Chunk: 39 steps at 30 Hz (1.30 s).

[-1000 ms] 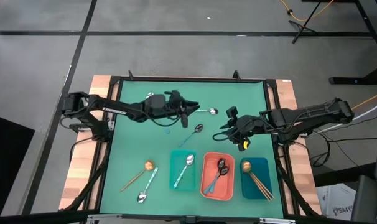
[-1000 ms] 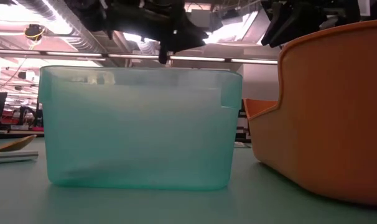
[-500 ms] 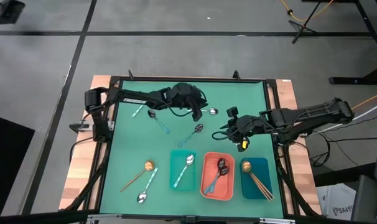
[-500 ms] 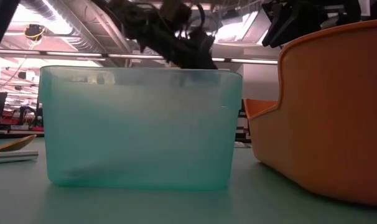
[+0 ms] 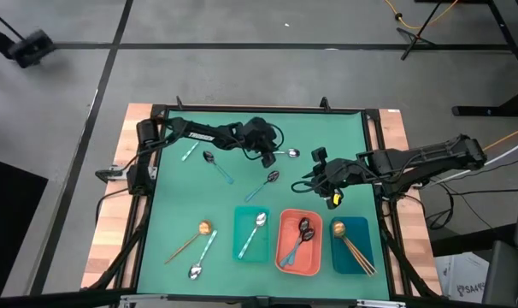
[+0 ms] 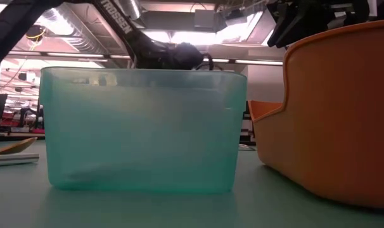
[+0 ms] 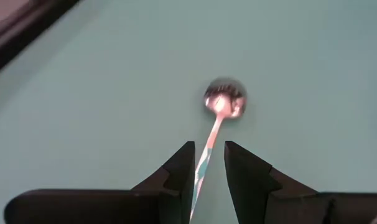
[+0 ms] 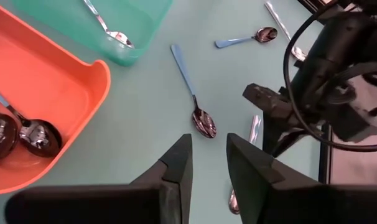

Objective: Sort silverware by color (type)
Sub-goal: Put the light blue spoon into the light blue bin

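Upper centre of the high view: you see a silver spoon [image 5: 288, 153] lying left to right, bowl to the right. The left gripper [image 5: 268, 156] reaches low from the left, its fingers [image 7: 179, 171] still above the spoon, not clamped. The right gripper [image 5: 314, 183] waits mid-right, holding nothing. Three trays: teal [image 5: 238, 242], coral [image 5: 284, 257], blue [image 5: 362, 265].

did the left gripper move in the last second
Yes. In the high view the left gripper has shifted toward the right side of the green mat, nearer the silver spoon, whose handle still lies below its fingers.
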### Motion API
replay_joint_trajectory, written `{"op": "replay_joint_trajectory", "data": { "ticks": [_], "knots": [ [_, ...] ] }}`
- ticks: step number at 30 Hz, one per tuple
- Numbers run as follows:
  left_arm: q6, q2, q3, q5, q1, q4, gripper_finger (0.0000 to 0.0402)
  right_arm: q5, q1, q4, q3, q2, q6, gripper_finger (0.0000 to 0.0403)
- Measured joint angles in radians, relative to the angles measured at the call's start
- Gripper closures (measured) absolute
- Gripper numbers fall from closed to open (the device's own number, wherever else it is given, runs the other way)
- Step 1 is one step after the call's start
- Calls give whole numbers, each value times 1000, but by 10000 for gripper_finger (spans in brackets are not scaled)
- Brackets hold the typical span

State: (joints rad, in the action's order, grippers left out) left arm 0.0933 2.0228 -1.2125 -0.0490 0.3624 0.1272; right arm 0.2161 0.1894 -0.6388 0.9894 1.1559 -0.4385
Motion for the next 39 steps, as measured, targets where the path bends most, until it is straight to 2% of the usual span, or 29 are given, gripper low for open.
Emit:
{"op": "replay_joint_trajectory", "data": {
  "ticks": [10,23,32,39],
  "knots": [
    [-50,14,-1,6,4,-80,321,0,0,0,0,0,0,315],
    [-115,14,0,66,4,-228,321,-1,0,0,0,0,0,315],
    [-130,13,-2,49,4,-300,321,-1,0,1,0,0,0,315],
    [-131,11,-2,48,4,-320,349,-1,0,0,0,0,0,315]
  ]
}}
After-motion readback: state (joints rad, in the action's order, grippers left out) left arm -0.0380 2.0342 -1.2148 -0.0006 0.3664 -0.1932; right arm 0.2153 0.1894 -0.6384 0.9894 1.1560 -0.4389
